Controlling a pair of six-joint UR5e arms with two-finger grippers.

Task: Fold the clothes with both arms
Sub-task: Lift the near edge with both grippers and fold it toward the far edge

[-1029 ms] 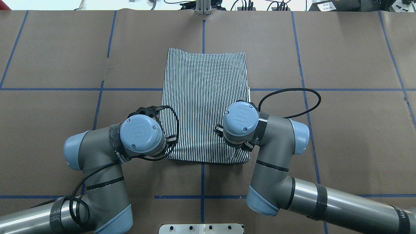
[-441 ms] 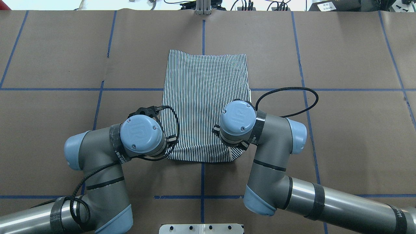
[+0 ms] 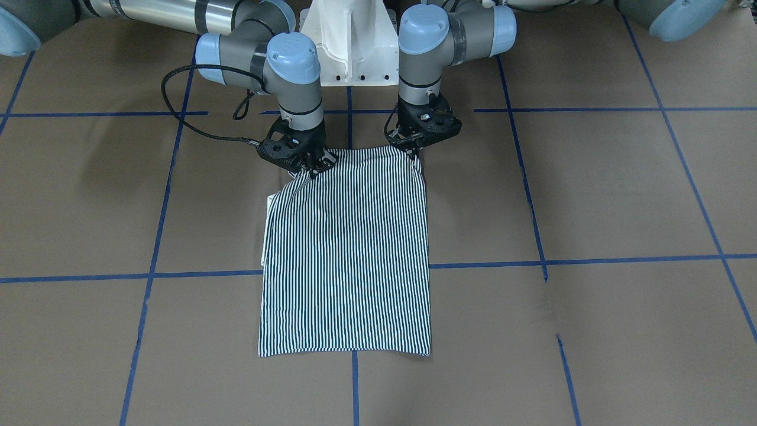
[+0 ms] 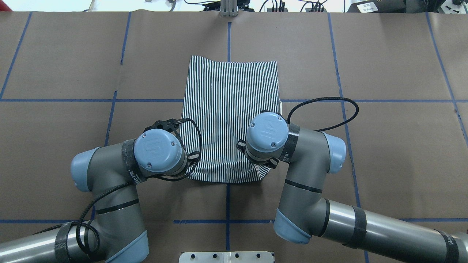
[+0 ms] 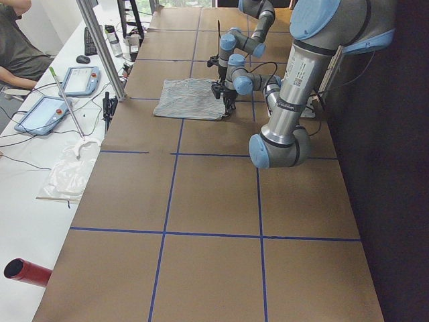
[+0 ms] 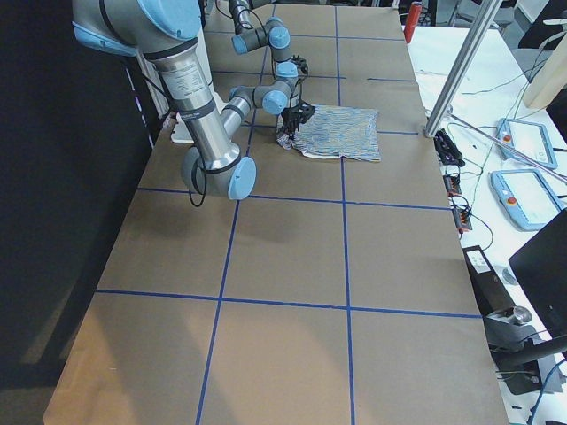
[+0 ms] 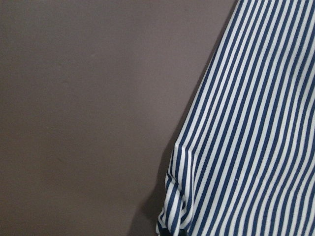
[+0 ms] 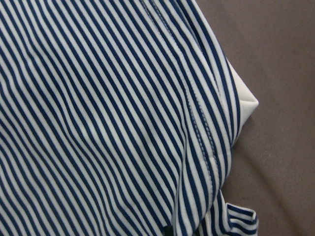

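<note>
The clothes, one navy-and-white striped shirt (image 3: 349, 254), lie folded into a tall rectangle mid-table (image 4: 230, 109). A cream collar tip (image 3: 269, 204) peeks out at one side edge. My left gripper (image 3: 412, 152) is shut on the shirt's near corner on my left side. My right gripper (image 3: 310, 168) is shut on the other near corner, which is drawn inward and raised off the table. In the overhead view both wrists hide the fingers. The left wrist view shows the striped cloth edge (image 7: 256, 137) over brown table. The right wrist view shows bunched stripes (image 8: 98, 123) and the collar tip (image 8: 246, 98).
Brown paper with blue tape lines (image 4: 226, 221) covers the table. The white pedestal base (image 3: 349, 41) stands behind the arms. A side bench holds tablets (image 5: 47, 111), a person sits there (image 5: 17, 54), and an aluminium post (image 5: 100, 47) stands at that table edge.
The right gripper has moved inward toward the left arm, pulling its near shirt corner in and narrowing the near edge. The left arm has hardly moved.
</note>
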